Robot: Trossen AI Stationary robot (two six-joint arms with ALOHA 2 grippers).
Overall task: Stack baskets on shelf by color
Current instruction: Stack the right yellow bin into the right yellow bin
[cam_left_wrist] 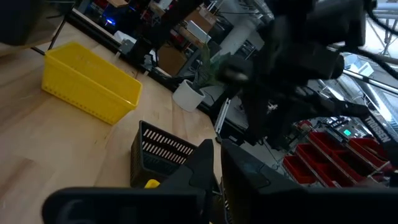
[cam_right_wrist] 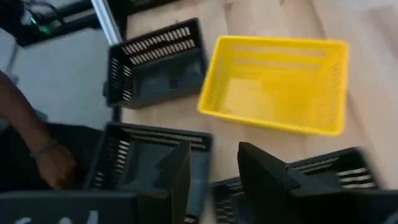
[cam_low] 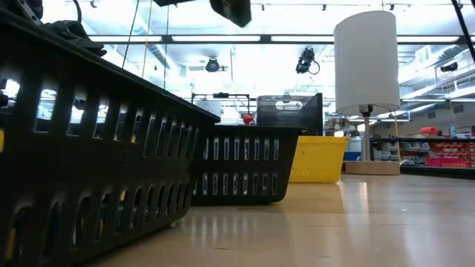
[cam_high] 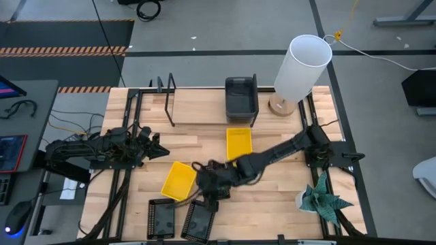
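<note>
My right gripper [cam_high: 203, 192] [cam_right_wrist: 214, 165] is open and hovers over the black perforated baskets at the table's near edge; I count two in the high view [cam_high: 161, 218] [cam_high: 199, 221] and three in the right wrist view [cam_right_wrist: 155, 62] [cam_right_wrist: 140, 155] [cam_right_wrist: 339, 174]. One yellow basket [cam_high: 178, 181] [cam_right_wrist: 280, 84] sits just left of that gripper, and another [cam_high: 238, 143] lies mid-table. A dark grey basket [cam_high: 241, 99] stands on the shelf [cam_high: 169, 102]. My left gripper [cam_high: 163, 152] [cam_left_wrist: 216, 162] waits shut over the table's left part.
A tall white cylinder [cam_high: 300, 68] stands at the far right by the shelf. A potted plant [cam_high: 320, 199] is at the near right corner. A person's hand [cam_right_wrist: 53, 163] shows beyond the near edge. In the low view the black baskets [cam_low: 89, 148] fill the foreground.
</note>
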